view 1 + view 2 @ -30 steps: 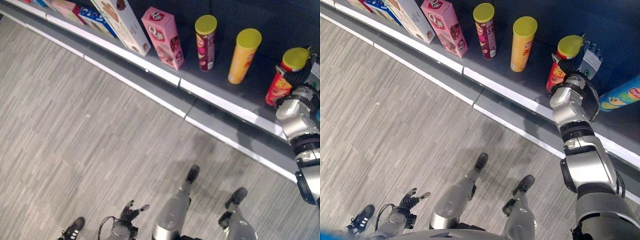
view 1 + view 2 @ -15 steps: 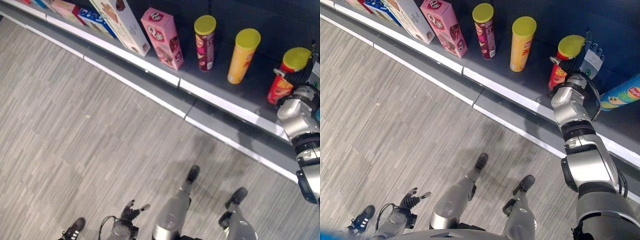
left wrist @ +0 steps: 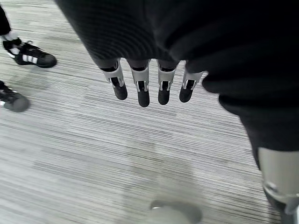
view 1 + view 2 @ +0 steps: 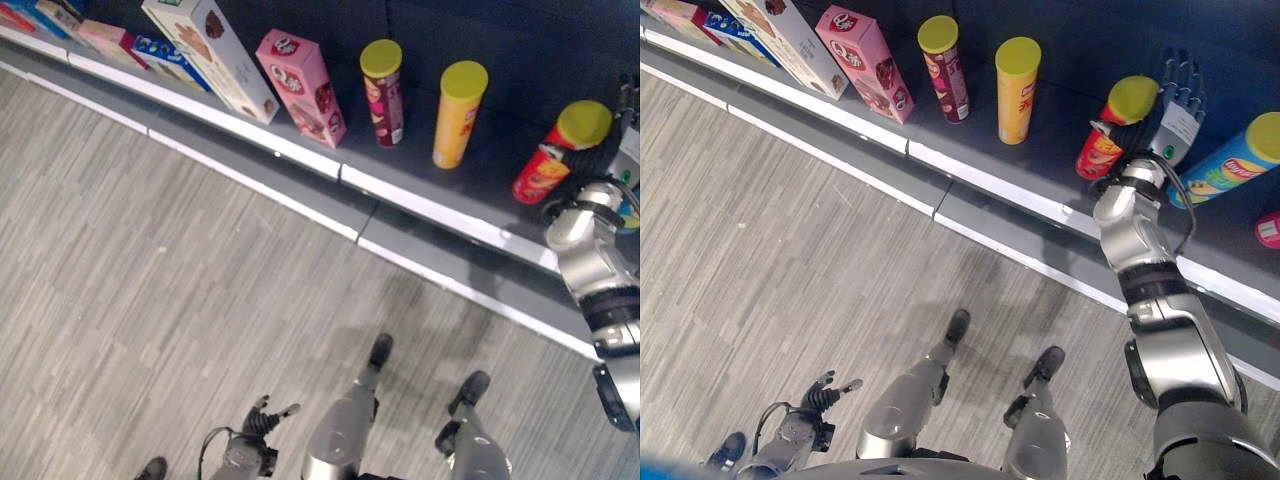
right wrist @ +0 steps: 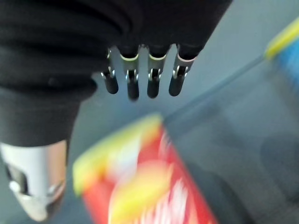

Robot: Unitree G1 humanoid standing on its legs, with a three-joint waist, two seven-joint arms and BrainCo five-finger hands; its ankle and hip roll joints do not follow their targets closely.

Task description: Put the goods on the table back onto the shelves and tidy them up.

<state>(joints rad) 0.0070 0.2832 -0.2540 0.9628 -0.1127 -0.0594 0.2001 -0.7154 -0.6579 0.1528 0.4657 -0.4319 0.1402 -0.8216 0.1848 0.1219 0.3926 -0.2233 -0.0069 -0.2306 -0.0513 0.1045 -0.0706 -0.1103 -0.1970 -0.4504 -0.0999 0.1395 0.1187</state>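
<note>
Release confirmed: right hand [image 4: 1177, 100], fingers straight and empty, has lifted clear of the red yellow-lidded cardboard crisp tube [image 4: 1106, 127], now freestanding and upright on the dark shelf [image 4: 1060, 165]. Placement looks done. Left hand [image 3: 149, 86] hangs relaxed, low.

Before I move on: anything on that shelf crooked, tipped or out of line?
No. The red can beside the open right hand stands upright, as do the yellow can and the dark red can. The blue can to its right also stands upright. The left hand hangs idle.
</note>
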